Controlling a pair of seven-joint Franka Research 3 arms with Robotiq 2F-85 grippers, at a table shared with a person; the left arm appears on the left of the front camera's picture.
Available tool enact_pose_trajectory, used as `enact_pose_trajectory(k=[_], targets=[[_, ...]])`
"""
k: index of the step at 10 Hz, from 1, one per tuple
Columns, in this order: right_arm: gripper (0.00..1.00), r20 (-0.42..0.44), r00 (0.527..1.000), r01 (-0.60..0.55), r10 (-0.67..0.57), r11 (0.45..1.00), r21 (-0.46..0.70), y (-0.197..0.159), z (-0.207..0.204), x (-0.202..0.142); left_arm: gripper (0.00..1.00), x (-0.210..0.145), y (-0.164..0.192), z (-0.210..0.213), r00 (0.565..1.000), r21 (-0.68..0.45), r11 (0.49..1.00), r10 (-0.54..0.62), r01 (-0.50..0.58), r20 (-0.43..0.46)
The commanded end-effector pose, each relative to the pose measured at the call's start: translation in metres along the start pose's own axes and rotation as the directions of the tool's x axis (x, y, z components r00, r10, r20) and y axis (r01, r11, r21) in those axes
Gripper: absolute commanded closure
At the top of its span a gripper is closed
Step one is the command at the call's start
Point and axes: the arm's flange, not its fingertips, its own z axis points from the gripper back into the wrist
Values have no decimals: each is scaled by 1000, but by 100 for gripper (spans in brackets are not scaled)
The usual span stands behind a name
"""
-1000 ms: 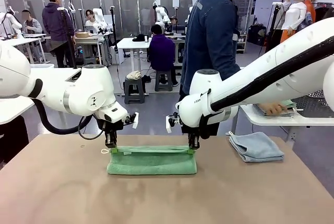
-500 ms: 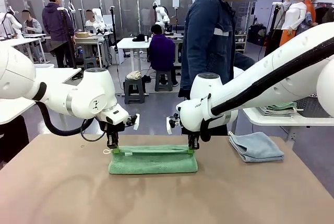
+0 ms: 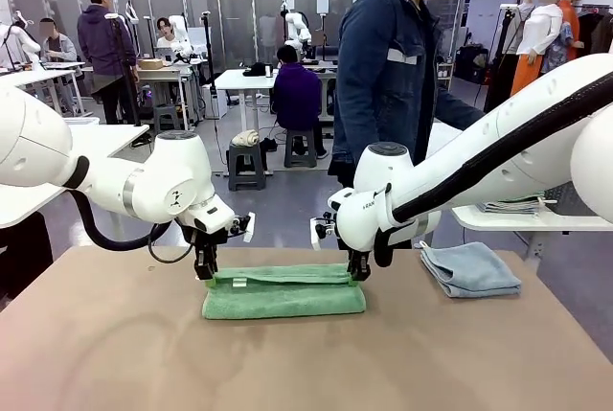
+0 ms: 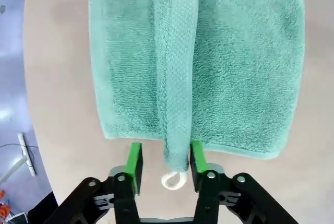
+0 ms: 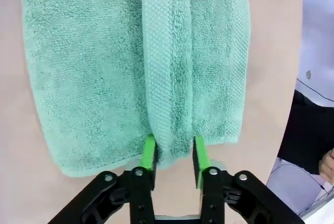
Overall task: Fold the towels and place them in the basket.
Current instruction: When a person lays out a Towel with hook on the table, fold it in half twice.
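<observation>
We see a mint green towel [image 3: 283,294] folded into a long narrow band in the middle of the wooden table [image 3: 115,353]. Its long axis runs from the robot's left to its right, parallel to the near edge. A raised lengthwise fold lies along the top of the band, on its far side.

The end with the small white loop [image 4: 172,180] points to the robot's left. There the left gripper [image 3: 205,274] stands at the towel's end, its green pads [image 4: 134,164] spread apart. The fold's end and the loop lie loose between them.

At the other end the right gripper [image 3: 358,275] is also released. Its pads [image 5: 150,153] are parted and the unflattened fold fills the gap.

A pale blue-grey towel [image 3: 469,269] lies folded flat toward the table's far right corner, well apart from the green one. A person [image 3: 393,76] in a dark blue jacket stands at the far side of the table.
</observation>
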Motion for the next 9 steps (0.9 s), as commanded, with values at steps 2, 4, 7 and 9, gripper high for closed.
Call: enact_pose_trajectory(k=[2, 4, 7, 9], targets=[[36, 27, 1000, -8, 10, 999, -53, 2, 29, 1, 23, -10, -7, 33, 998, 64, 998, -13, 8, 65], [16, 60, 998, -6, 8, 999, -36, 11, 73, 9, 4, -21, -18, 77, 993, 40, 999, 23, -28, 114], [0, 79, 995, 64, -67, 997, 45, 38, 129, 2, 0, -37, -52, 119, 983, -29, 997, 79, -75, 164], [0, 105, 993, 57, -61, 997, 48, 60, 154, -4, 0, -51, -67, 131, 979, -7, 999, 35, -35, 200]])
